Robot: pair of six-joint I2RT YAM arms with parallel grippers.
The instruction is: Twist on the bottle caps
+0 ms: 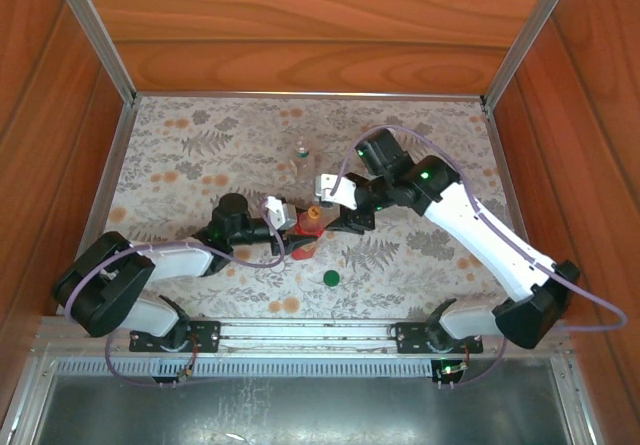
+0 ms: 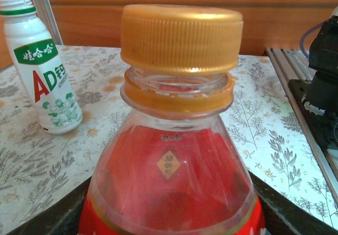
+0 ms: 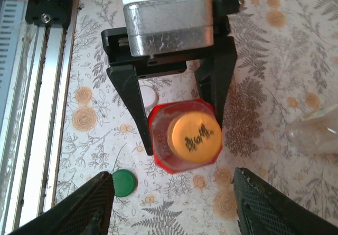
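A lab rig: wood-panelled booth (image 1: 300, 25), aluminium rails (image 1: 300, 333).

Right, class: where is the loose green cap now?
In the top view the green cap lies flat on the tablecloth near the middle, between the red bottle and the near rail, touching neither.

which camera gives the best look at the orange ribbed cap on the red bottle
Left wrist: the orange ribbed plastic cap is close and side-on, so its ribbing and seat on the neck of the red plastic bottle are clear. Right wrist gives its printed top from above; top external a tiny orange dot.
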